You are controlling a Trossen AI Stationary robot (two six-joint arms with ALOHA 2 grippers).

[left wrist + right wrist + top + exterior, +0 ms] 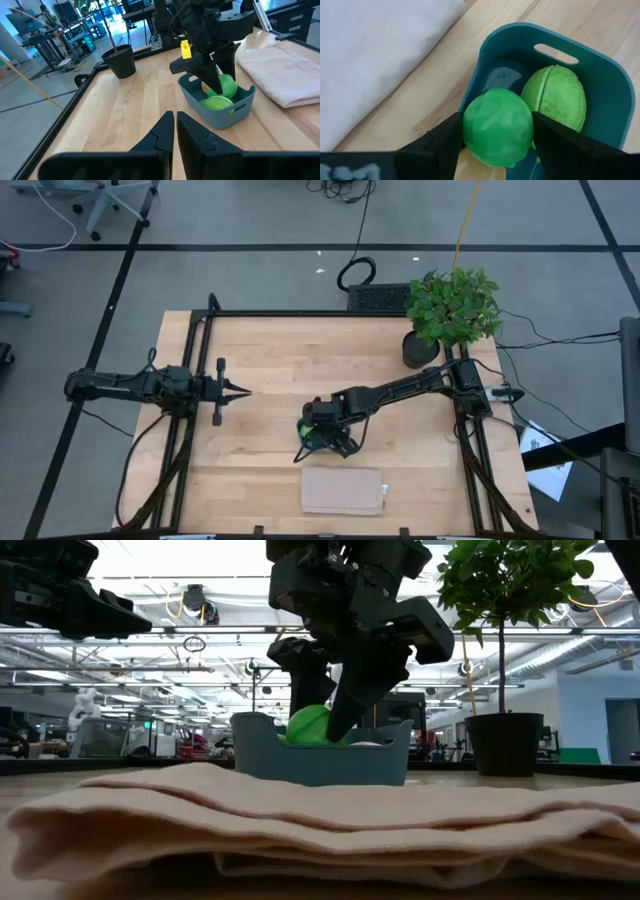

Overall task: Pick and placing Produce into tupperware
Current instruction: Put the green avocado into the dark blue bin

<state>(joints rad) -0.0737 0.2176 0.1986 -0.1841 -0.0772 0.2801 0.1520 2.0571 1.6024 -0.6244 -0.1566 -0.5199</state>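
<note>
The teal tupperware (600,55) stands on the table near its middle, just beyond the tan cloth. The lime-green piece (554,97) lies inside it, and the yellow-orange piece (476,167) shows under the ball. My right gripper (497,132) is above the tupperware, shut on the bright green ball (497,125). In the low view the ball (308,725) shows above the tupperware's rim (320,725). My left gripper (238,391) is shut and empty, hovering at the table's left side, fingers pointing at the tupperware (220,117). My right gripper pinches the bright green ball by two opposite sides (470,125) between its two fingers. The fingers (350,700) come from above, slanting down into the tupperware. The ball sits within the tupperware's outline, its top above the rim; whether it rests on the pieces below cannot be told.
A folded tan cloth (343,490) lies by the table's near edge, just in front of the tupperware. A leafy potted plant (450,310) stands at the far right corner. Bare wood lies between my left gripper and the tupperware.
</note>
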